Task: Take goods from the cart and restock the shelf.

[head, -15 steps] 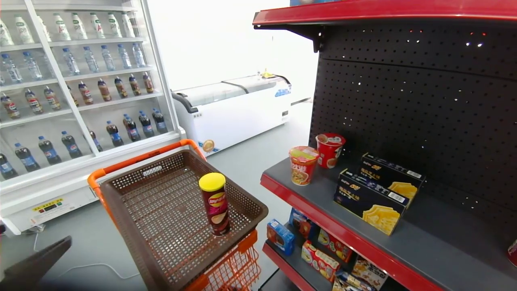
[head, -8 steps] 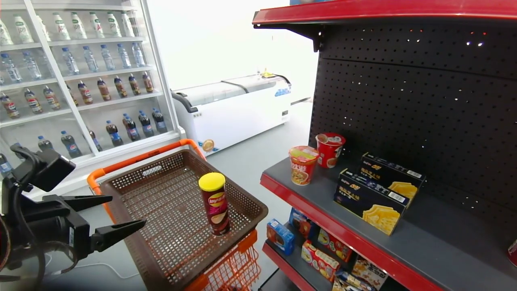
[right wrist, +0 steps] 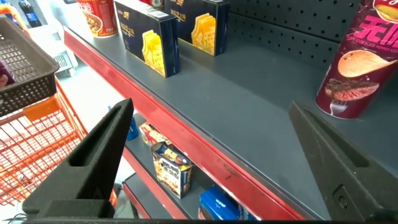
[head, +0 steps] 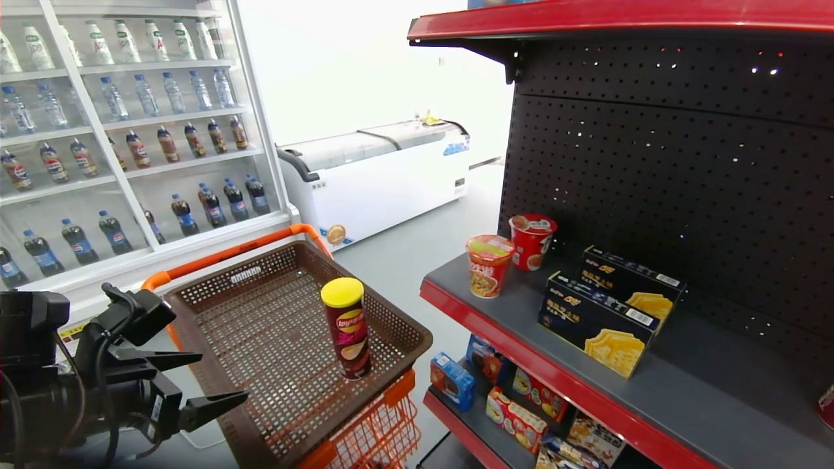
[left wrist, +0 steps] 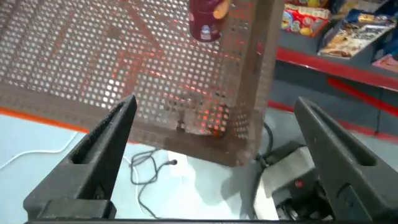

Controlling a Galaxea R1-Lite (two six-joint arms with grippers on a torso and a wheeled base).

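Glass-door drink coolers [head: 130, 130] and a white chest freezer [head: 378, 176] stand at the back of the shop. Nearer, the orange cart [head: 221, 257] carries a brown perforated basket [head: 273, 264]. In it the chip can [head: 346, 329] stands upright: a tall tube with a yellow lid and a dark maroon body, near the wall facing the shelf [head: 717, 391]. The left gripper [head: 221, 376] hangs just outside the basket's near corner, fingers spread and empty. The right gripper [right wrist: 211, 107], likewise spread and empty, is over the grey shelf deck, near a second maroon can [right wrist: 353, 68] and two dark blue boxes [right wrist: 149, 40].
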